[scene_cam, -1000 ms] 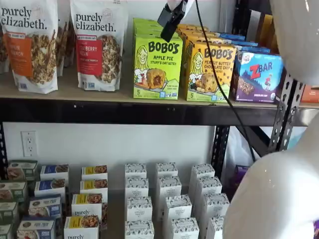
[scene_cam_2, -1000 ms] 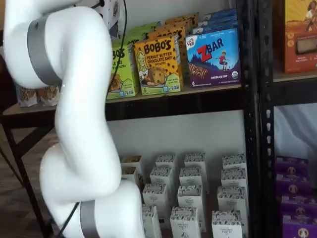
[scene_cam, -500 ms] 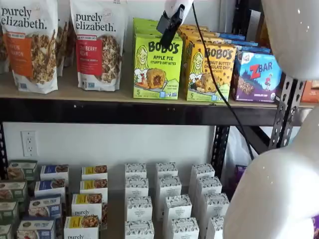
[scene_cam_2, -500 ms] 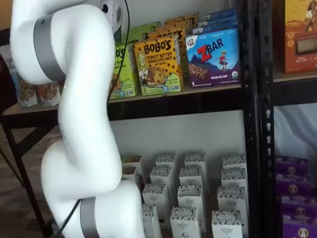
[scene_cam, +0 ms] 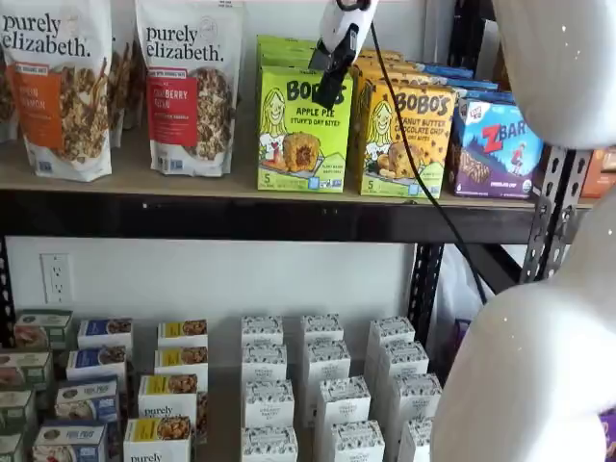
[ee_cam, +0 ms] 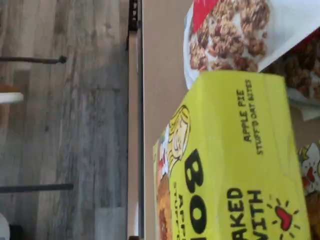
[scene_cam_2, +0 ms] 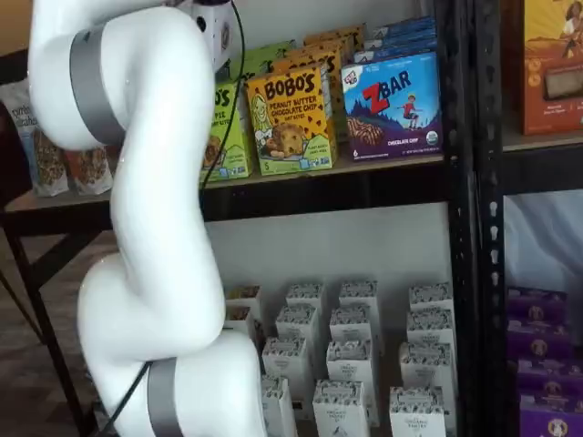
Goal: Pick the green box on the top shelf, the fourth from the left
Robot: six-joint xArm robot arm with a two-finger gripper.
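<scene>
Shelving fills your view; your white arm point(scene_cam_2: 146, 209) bends up to the top shelf point(scene_cam: 241, 183), where the green box point(scene_cam: 303, 125) stands upright. Your tool point(scene_cam: 332, 72) hangs before its upper front, fingers apart, holding nothing.

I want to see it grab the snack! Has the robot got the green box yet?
Not yet. Done: the end effector has reached the top shelf and hangs in front of the green box's upper edge. In hand: nothing; the box stands in its row beside the yellow-orange box. Left: closing on it and pulling it out.
</scene>
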